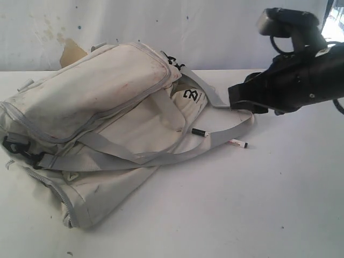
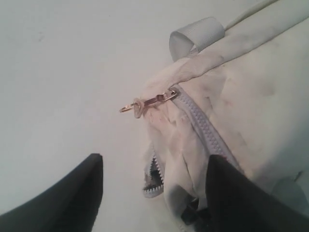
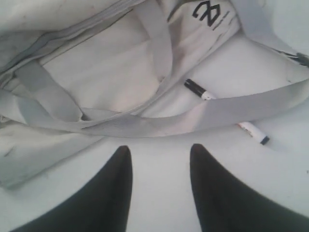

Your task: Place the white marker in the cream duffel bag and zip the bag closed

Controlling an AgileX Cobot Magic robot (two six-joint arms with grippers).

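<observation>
The cream duffel bag (image 1: pixel 97 102) lies slumped on the left of the white table. The white marker (image 1: pixel 237 143) lies on the table by the bag's right end. A grey strap (image 1: pixel 231 131) crosses its middle, so only the black cap (image 3: pixel 194 87) and the far end (image 3: pixel 251 130) show. My right gripper (image 1: pixel 242 99) hovers open above and right of the marker; in the right wrist view it (image 3: pixel 159 152) holds nothing. My left gripper (image 2: pixel 154 159) is open over a bag corner (image 2: pixel 241 96), near a brass zipper pull (image 2: pixel 145 102) and a gaping zipper end (image 2: pixel 154 176). It is out of the exterior view.
A white wall (image 1: pixel 215 32) stands close behind the table. A brown patch (image 1: pixel 72 51) shows behind the bag. A black buckle (image 1: pixel 21 150) sits at the bag's left end. Bare tabletop (image 1: pixel 242 204) spreads in front and to the right.
</observation>
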